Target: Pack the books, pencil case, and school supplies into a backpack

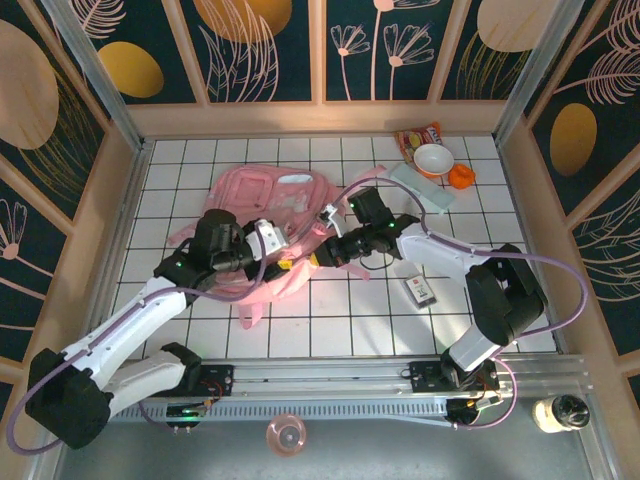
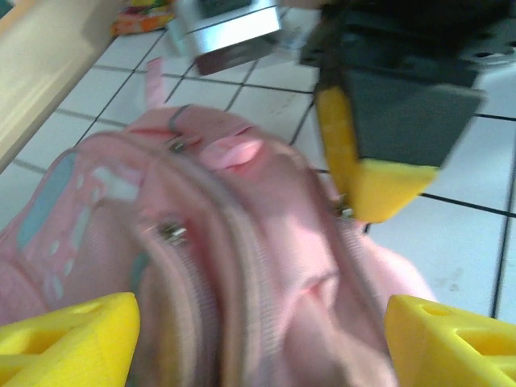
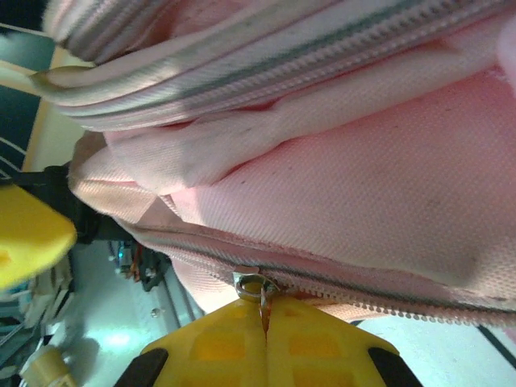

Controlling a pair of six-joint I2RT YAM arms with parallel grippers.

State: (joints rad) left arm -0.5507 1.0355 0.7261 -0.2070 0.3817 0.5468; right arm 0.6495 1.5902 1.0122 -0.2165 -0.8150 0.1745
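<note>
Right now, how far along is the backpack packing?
Early. Done: nothing I can confirm packed; the pencil case and the dark labelled item lie on the tiles outside the backpack. In hand: the right fingers are shut on a zipper pull; the left fingers hang open over the bag. Left: get both items in, then zip up.

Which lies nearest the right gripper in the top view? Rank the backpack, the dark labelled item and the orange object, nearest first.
1. backpack: touching; the right gripper pinches its zipper pull.
2. dark labelled item: on the tiles, toward the right arm's base.
3. orange object: far right corner, beside the white bowl.
</note>
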